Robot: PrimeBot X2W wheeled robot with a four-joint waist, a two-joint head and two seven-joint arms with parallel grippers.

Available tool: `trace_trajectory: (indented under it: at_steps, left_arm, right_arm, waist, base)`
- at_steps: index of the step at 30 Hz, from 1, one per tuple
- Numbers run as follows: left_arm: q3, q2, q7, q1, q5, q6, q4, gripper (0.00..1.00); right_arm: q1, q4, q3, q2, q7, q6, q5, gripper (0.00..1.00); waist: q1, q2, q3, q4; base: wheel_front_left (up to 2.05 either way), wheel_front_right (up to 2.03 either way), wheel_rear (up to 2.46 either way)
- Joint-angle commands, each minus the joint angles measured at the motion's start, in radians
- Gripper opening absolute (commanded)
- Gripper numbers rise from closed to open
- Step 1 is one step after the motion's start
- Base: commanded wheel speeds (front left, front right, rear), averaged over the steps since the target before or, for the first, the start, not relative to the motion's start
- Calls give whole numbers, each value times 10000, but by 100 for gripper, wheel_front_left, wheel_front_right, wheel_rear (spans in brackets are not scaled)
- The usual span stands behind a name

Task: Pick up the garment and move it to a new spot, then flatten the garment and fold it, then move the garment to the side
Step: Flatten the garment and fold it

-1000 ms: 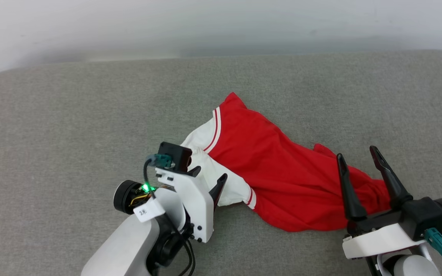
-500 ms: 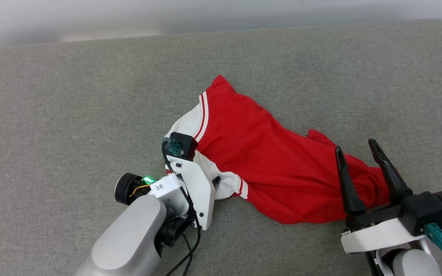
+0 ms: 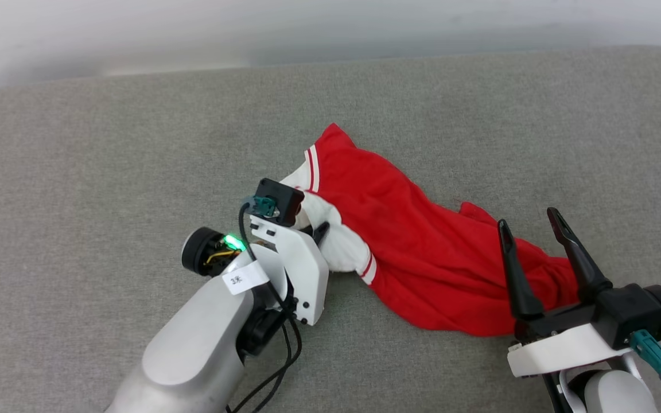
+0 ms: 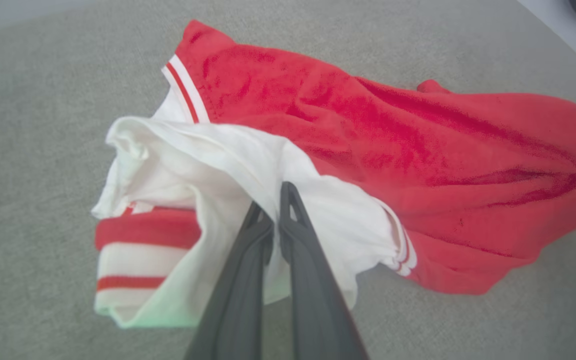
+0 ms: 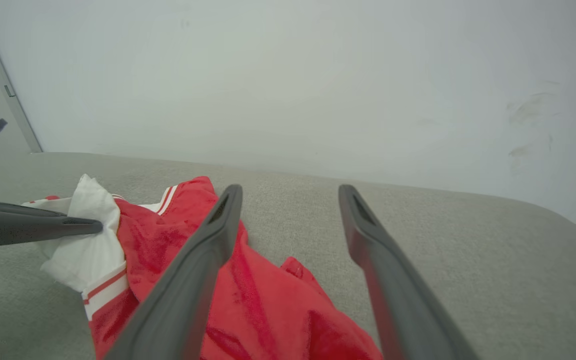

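- At the far left, the gray padded surface [image 3: 78,172] lies bare. I judge that open stretch is a fair place to carry the shirt, since the task wants it at a new spot first.
- My left gripper [image 3: 320,230] reaches in low from the lower left, clenched on the white sleeve [image 3: 342,246]. In the left wrist view its fingers [image 4: 308,280] meet with a fold of white cloth pinched between them.
- I read the sleeve as a sensible hold: it is a loose outer part, so the gripper can pinch it without digging into the whole heap.
- At the pinch the sleeve [image 4: 208,165] bunches and stands a little proud of the surface. Its red-and-white striped cuff [image 4: 138,260] is folded under to the left.
- The garment [image 3: 416,252] lies crumpled across the middle of the surface, plain red side up. Its body trails off to the right, and no print shows.
- My right gripper [image 3: 528,218] sits at the lower right, spread wide and holding nothing, over the garment's far end. The tips do not touch the cloth.
- I judge it is placed there to take the far end, so that the shirt lifts from two points and does not drag from the sleeve alone.
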Motion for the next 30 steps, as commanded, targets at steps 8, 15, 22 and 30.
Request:
trace_trajectory:
  at_steps: [8,15,22,30]
  left_arm:
    - [536,802,-2255,169,227,-603,-900,0]
    - [800,2021,-2915,1967,-289,-994,-1217,0]
    - [471,2480,-2481,3176,-767,-1210,-359,28]
    - [751,2115,-2817,3219,-815,-355,15,100]
  right_arm:
    - [328,71,-146,36,-20,-7,-39,100]
    - [515,125,-247,43,-20,-7,-83,100]
    - [571,234,-356,52,-22,-7,-118,100]
    - [591,411,-424,55,-20,-7,-111,100]
  waist:
    - [-1,0,-676,436]
    - [-1,0,-980,851]
    - [-1,0,-1052,1085]
    - [-1,0,-1100,1216]
  base:
    - [0,0,0]
    - [0,0,0]
    - [0,0,0]
    - [0,0,0]
